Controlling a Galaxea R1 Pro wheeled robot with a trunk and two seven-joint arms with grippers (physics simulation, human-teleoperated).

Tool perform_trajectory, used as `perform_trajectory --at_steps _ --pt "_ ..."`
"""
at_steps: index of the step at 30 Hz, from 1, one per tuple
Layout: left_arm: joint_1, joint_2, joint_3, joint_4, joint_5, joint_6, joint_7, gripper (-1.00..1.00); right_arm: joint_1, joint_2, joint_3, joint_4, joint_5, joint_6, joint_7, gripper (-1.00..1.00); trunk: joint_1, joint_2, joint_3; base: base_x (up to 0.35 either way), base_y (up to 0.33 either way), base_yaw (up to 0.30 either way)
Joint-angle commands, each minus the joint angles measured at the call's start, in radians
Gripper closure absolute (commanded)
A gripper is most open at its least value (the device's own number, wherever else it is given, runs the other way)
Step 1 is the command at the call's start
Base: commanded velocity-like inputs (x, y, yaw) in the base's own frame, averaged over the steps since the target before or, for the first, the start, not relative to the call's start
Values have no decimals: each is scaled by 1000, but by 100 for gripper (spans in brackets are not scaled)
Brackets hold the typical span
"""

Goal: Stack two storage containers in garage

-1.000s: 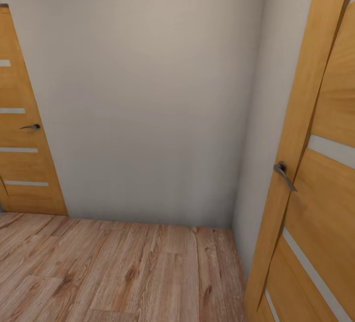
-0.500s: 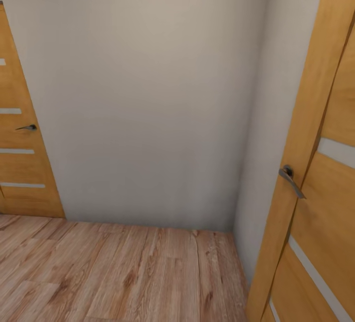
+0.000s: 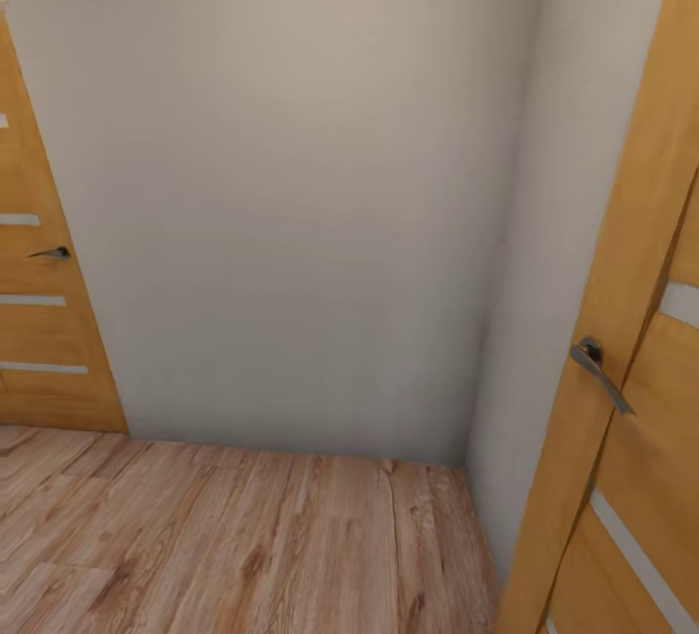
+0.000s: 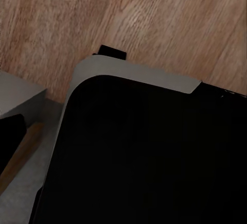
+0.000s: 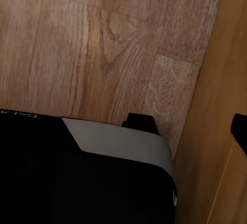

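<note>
The two storage containers are out of view. The head view faces a plain beige wall (image 3: pixel 291 197) in the corner of a passage floored with light wood planks (image 3: pixel 243 537). Both wrist views look down on my own black base with its grey rim (image 4: pixel 134 74) (image 5: pixel 118 139) over the same plank floor. The garage and its dark floor are out of view.
A wooden door with a metal handle (image 3: pixel 600 372) stands close on the right, its leaf (image 3: pixel 621 479) reaching toward me and also bordering the right wrist view (image 5: pixel 216 131). Another wooden door (image 3: pixel 39 323) with a handle (image 3: pixel 50 252) is at the far left. Wall blocks the way ahead.
The whole head view has crept toward the wall: the right door and its handle slid right and down, and the left door slid slightly left. Nothing in the scene itself moved.
</note>
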Motion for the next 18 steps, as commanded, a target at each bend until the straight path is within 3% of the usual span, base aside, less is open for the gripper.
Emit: perform_trajectory --at_steps 1,11,18 --pt "0 -1 7 0 0 -2 0 -100 -1 1 9 3 -10 -6 -2 -100 0 -1 -1 132 0 202" --pt "0 0 7 0 0 -2 0 -100 -1 -5 9 3 -9 -6 -5 -100 0 -1 -1 132 0 235" --pt "0 -1 6 1 0 -2 0 -100 -1 -6 10 3 -7 -1 -7 -100 0 -1 -1 139 0 51"
